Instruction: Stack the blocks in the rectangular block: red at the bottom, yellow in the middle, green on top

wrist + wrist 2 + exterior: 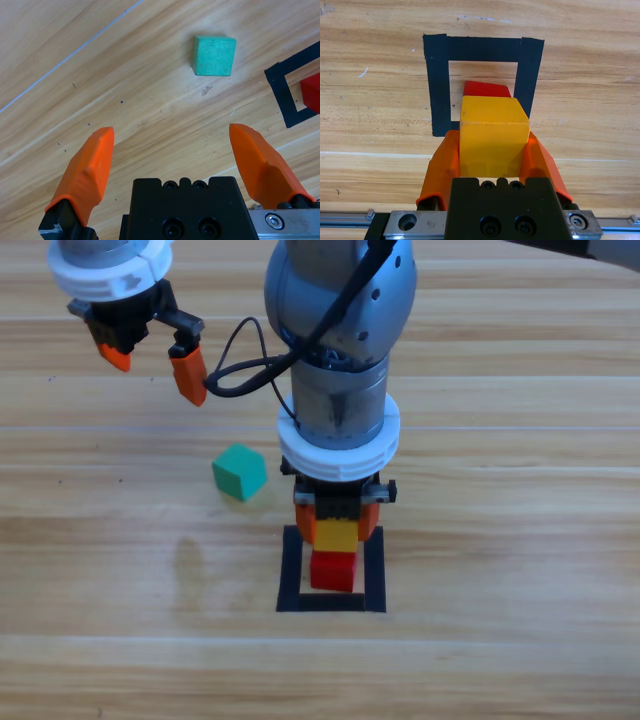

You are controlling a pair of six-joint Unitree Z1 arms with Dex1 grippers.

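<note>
Gripping one yellow cube (337, 535) above one red cube (334, 571) inside the tape square (291, 570), the right claw (338, 523) is clamped; one green cube (240, 472) sits on the counter (500, 660); left claw (152, 362) gapes empty.

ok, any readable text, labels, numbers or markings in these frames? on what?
None readable in any view.
Red cube, yellow cube, green cube: plain faces, no print.
Black tape outline: plain tape, no lettering.
Left gripper and right gripper: black bodies show only screw heads, no label.
Wooden table: bare grain and a few specks.
</note>
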